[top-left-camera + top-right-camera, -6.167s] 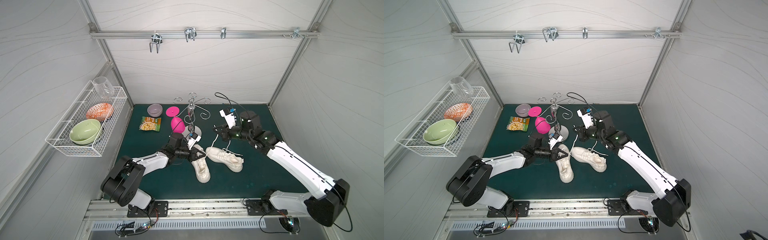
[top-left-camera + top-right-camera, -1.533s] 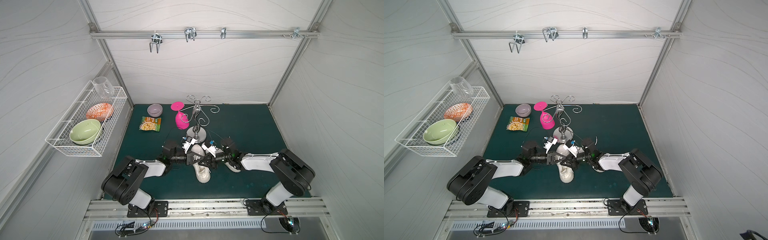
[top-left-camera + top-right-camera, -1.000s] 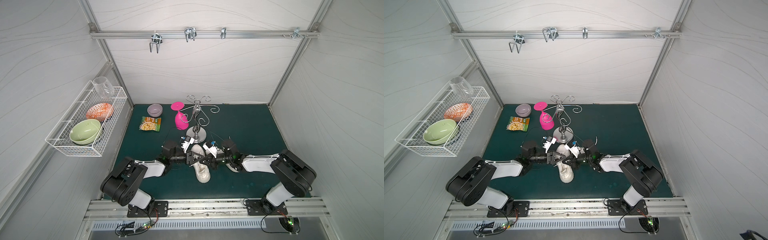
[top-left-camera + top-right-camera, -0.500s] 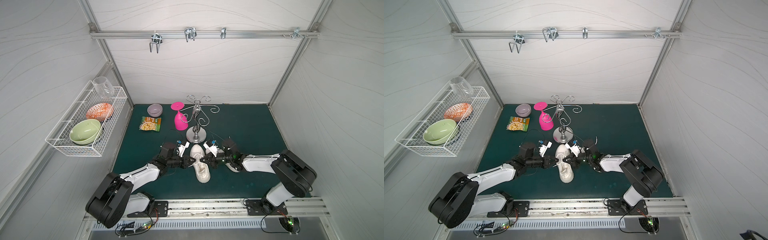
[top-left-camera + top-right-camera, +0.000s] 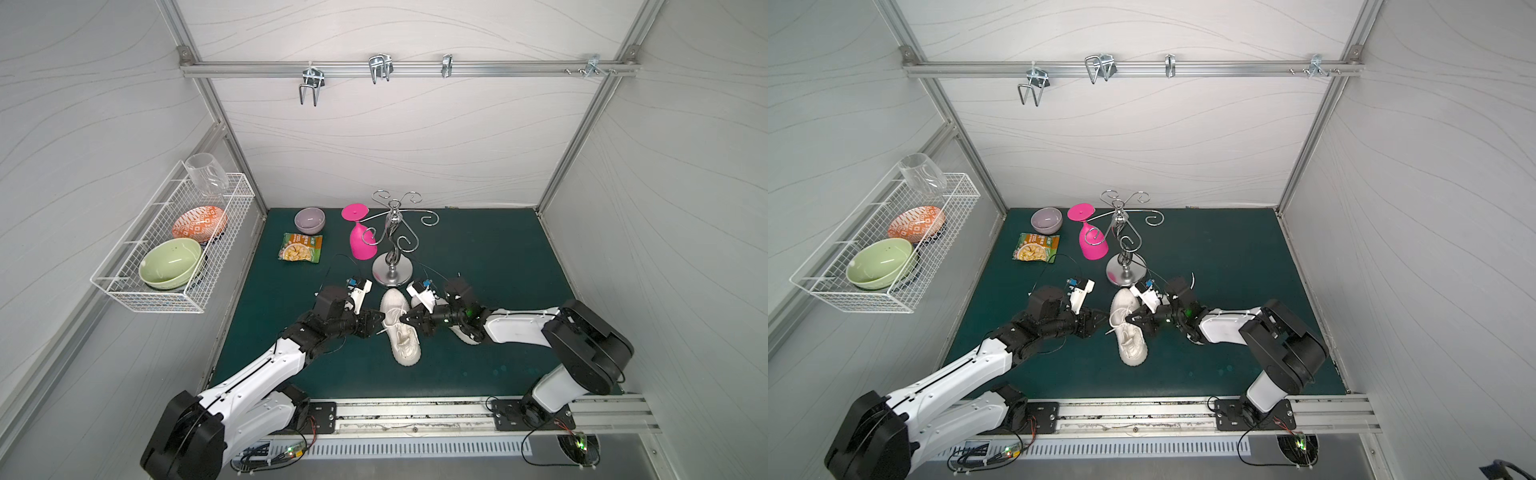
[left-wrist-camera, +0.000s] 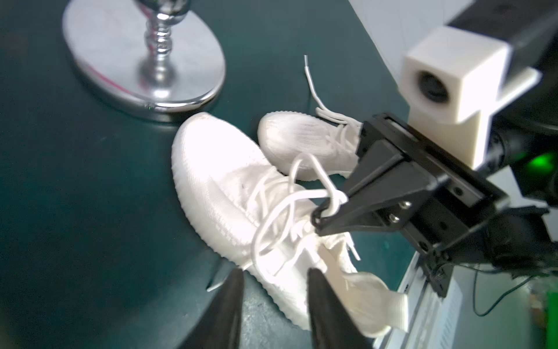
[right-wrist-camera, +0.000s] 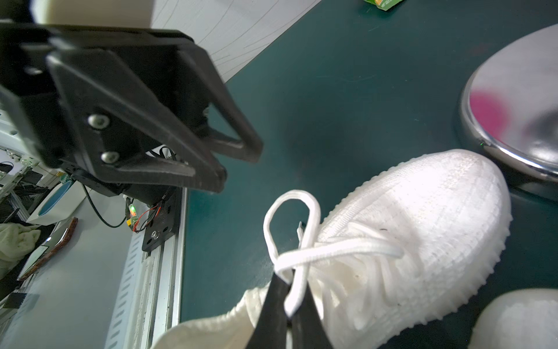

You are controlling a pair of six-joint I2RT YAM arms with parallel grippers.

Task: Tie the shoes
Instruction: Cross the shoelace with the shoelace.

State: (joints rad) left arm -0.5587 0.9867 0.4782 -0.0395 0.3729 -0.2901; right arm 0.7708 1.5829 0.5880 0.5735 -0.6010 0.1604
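**Crowded centre, open counter to the right**

The left hand (image 5: 378, 326) and right hand (image 5: 403, 320) flank 1 shoe (image 5: 405, 349) from both sides; a lace loop (image 7: 295, 193) stands in the gap. The stand base (image 5: 392, 271) blocks the toe side. The counter (image 5: 498, 257) is bare far right and in front.

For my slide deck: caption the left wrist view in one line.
Right pincer pinches a lace loop on one shoe; left pincer open.

The shoes (image 5: 399, 328) are creamy white with a bumpy knit pattern. The laces (image 7: 347, 246) are white. The mat (image 5: 478, 249) is dark green. The wine glass (image 5: 360, 245) is bright pink and the stand (image 5: 392, 270) is shiny silver. The patterned bowl (image 5: 199, 222) is orange and white.
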